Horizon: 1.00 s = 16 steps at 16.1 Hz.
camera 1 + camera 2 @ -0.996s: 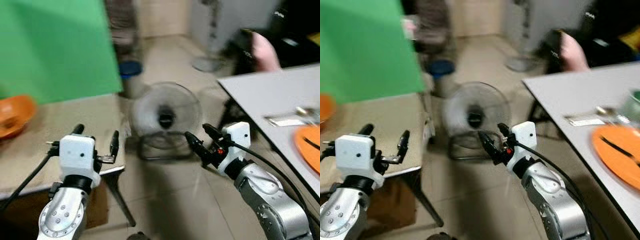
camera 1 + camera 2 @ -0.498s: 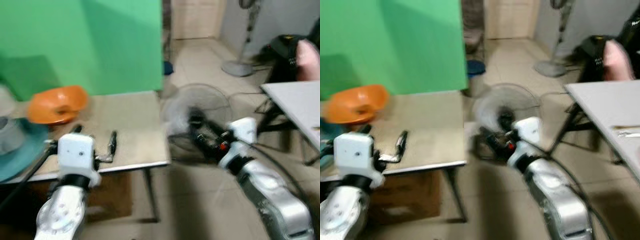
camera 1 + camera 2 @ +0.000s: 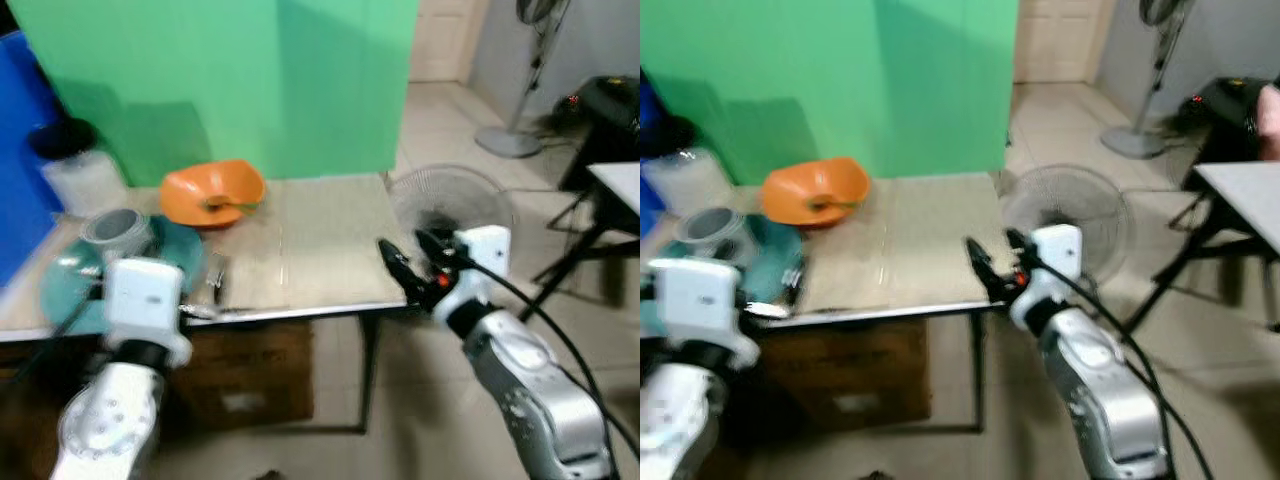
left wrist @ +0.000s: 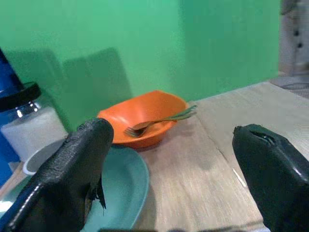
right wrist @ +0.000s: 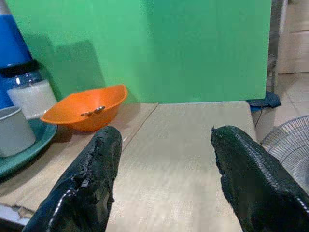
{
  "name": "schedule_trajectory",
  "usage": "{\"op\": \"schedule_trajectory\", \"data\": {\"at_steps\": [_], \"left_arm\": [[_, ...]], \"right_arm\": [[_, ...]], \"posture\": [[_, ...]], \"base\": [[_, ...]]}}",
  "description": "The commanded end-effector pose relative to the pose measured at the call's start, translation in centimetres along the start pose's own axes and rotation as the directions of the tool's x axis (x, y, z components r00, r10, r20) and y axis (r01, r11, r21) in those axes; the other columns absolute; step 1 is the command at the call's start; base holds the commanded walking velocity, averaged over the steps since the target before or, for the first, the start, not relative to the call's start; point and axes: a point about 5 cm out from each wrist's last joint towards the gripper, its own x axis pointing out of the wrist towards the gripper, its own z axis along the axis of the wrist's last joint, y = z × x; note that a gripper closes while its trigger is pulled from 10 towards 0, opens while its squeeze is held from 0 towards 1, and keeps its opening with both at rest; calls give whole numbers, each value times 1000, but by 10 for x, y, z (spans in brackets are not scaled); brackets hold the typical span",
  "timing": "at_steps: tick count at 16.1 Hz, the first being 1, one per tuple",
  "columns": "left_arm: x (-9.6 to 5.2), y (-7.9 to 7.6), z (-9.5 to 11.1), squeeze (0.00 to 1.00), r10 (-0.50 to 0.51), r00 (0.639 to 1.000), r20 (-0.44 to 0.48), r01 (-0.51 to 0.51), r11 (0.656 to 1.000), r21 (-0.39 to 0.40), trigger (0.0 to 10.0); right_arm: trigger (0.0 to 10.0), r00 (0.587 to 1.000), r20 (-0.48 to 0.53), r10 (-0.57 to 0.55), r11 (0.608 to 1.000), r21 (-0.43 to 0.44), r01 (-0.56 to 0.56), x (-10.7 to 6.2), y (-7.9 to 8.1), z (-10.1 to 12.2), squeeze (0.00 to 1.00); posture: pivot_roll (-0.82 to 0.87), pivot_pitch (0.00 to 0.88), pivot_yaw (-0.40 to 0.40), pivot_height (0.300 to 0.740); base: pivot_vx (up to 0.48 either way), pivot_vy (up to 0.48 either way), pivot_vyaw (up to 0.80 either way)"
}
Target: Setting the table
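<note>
The robot is facing a low counter (image 3: pixel 300 250) in front of a green screen (image 3: pixel 250 80), and, as a judgement, it is at the fetching step of setting the table: both hands are empty and nothing has been picked up yet. Going from left to right, a blue panel (image 3: pixel 15 170) is standing at the far left, then a white jar with a black lid (image 3: pixel 70 165), then a teal plate (image 3: pixel 175 255) carrying a grey cup (image 3: pixel 115 228), with the left hand (image 3: pixel 205 295) hovering at the counter's front edge just beside the plate, its fingers spread apart and grasping nothing. Next, an orange bowl (image 4: pixel 142 116) is sitting behind the plate with a fork (image 4: pixel 159 121) lying across it. The right hand (image 3: pixel 410 260) is hanging past the counter's right front corner, fingers likewise released and empty. The next move probably calls for stepping closer and lowering one hand onto the bowl's rim or the plate's edge, keeping the fork from sliding out. Further right, a floor fan (image 3: pixel 450 205) is resting on the pale tiled floor (image 3: pixel 440 130), a standing fan (image 3: pixel 520 80) is beyond it, and the corner of a second white table (image 3: pixel 620 185) is showing at the far right.
</note>
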Motion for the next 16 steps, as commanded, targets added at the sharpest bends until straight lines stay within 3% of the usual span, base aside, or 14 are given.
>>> {"op": "schedule_trajectory", "data": {"at_steps": [1,5,9,12,16], "left_arm": [[1,4,2,0,9,1000,5,-9,1000,13,10000],[4,5,6,0,68,998,18,-67,997,-48,10000],[5,4,9,0,64,997,38,-62,997,-56,10000],[5,6,10,0,69,997,40,-66,996,-58,10000],[4,5,10,0,58,998,35,-56,997,-51,10000]], "right_arm": [[10000,1000,1,11,1000,7,-11,3,4,1,0],[10000,999,-33,-31,1000,4,31,5,-1,-2,0],[10000,999,-29,-29,1000,9,29,9,-3,0,0],[10000,999,-44,-27,999,-33,25,13,-2,-1,0],[10000,999,-48,7,998,-56,-10,16,2,1,0]], "posture": [[41,0,55,740],[41,0,56,740],[45,0,59,740],[54,0,53,740],[51,0,54,740]], "base": [[0,319,0],[0,142,0],[0,0,0],[308,0,0],[343,0,800]]}}
